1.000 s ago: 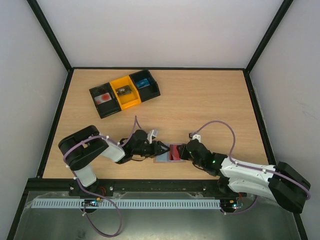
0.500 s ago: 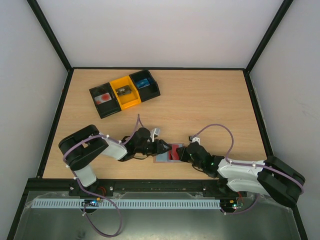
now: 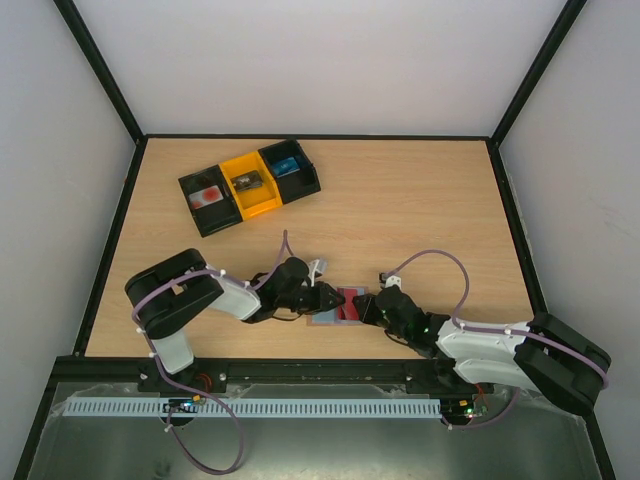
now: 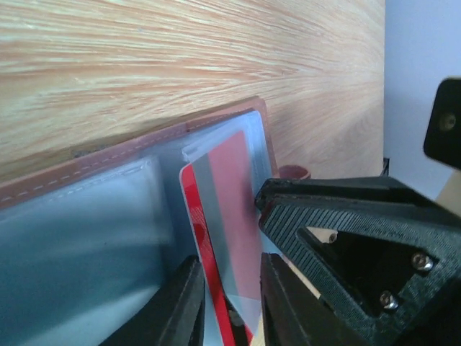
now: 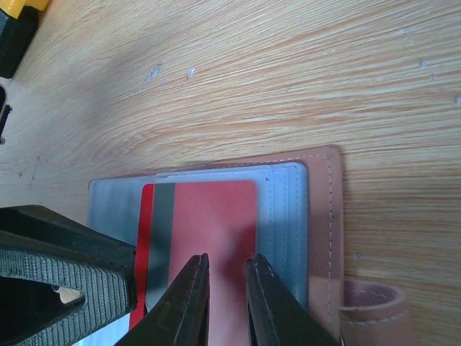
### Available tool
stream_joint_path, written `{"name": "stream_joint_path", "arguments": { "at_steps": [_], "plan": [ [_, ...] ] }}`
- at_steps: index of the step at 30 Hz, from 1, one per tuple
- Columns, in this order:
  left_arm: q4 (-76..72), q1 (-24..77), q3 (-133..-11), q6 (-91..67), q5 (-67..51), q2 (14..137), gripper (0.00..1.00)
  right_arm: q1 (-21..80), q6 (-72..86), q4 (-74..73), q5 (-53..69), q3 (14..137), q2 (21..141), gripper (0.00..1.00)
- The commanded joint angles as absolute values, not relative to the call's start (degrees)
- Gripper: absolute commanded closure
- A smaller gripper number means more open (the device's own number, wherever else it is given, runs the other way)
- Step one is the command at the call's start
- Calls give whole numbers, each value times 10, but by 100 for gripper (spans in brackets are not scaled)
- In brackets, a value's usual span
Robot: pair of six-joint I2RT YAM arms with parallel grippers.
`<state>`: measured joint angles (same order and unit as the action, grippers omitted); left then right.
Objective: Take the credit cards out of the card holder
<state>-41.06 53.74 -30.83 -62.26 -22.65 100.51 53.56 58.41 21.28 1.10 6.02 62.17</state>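
Top external view: wooden bench [image 3: 400, 200], with a row of black and yellow bins [image 3: 249, 185] at far left. Well apart from those, near the front edge between the two arms, a brown card holder [image 5: 324, 216], lying open and flat. Sticking partly out of its clear pocket, a red card [image 5: 209, 216]. Still slightly open at that card's edge, the left pincer [image 4: 229, 288]. Slightly parted, tips down on the card's face, the right pincer [image 5: 225, 270].

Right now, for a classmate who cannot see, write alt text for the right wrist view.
The right gripper, fingers slightly apart, is poised over a red card lying in the open card holder on a wooden table. A ribbed black finger of the left gripper shows at lower left.
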Motion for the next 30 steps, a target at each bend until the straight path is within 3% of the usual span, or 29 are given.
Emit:
{"name": "stream_joint_path", "arguments": {
  "at_steps": [1,7,10,14,19,30],
  "plan": [
    [-406,544,-314,-618,-221,999,80,534,595,178,10,35,624,83],
    [-409,544,-304,-621,-218,986,97,534,601,172,-1,32,622,83],
    [-410,544,-294,-622,-210,978,97,534,603,170,-5,32,624,83],
    [-404,542,-284,-619,-205,970,90,534,604,169,-6,33,625,83],
    [-419,542,-280,-619,-217,969,97,534,606,168,-7,34,626,83],
    [-403,515,-237,-618,-209,912,97,534,599,150,-25,41,606,82]
  ]
}}
